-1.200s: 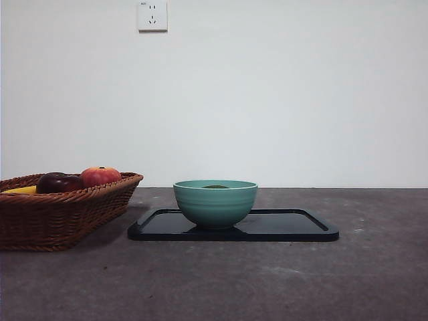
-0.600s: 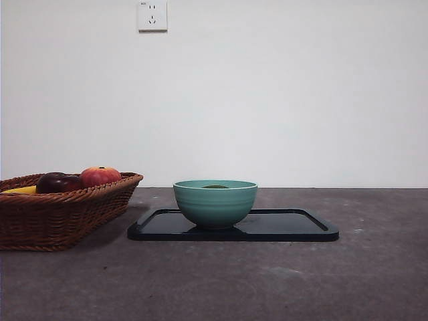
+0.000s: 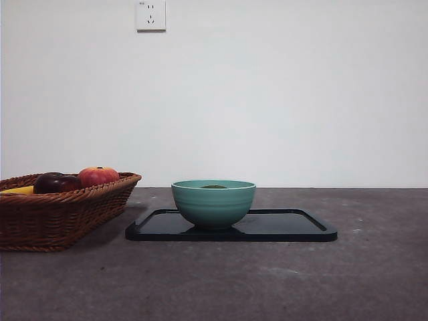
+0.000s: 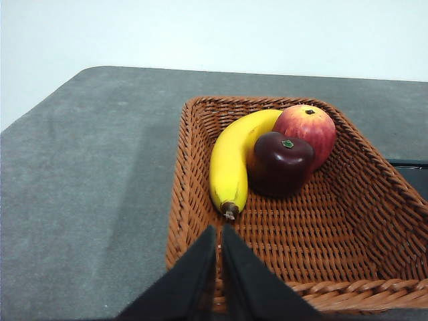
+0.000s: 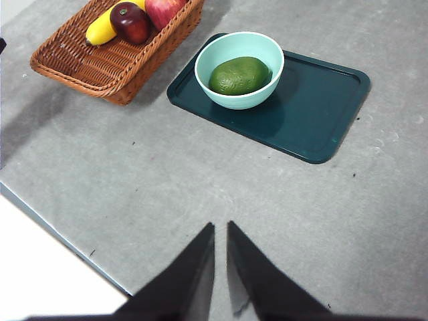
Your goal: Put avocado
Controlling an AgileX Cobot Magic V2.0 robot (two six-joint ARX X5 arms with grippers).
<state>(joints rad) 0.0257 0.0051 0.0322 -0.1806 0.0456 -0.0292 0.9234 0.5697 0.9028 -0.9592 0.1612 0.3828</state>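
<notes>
The avocado, dark olive green and oval, lies inside the teal bowl. In the front view only a thin sliver of the avocado shows above the rim of the bowl. The bowl stands on the left part of a dark tray. My right gripper hangs shut high over the bare table, well short of the tray, holding nothing. My left gripper is shut and empty above the near rim of the wicker basket. Neither arm appears in the front view.
The wicker basket stands left of the tray and holds a banana, a dark purple-red apple and a red-orange fruit. The table's edge runs close by under the right arm.
The whole front picture sits a few pixels further left than before. Bowl, tray, basket and fruit keep their places relative to each other.
</notes>
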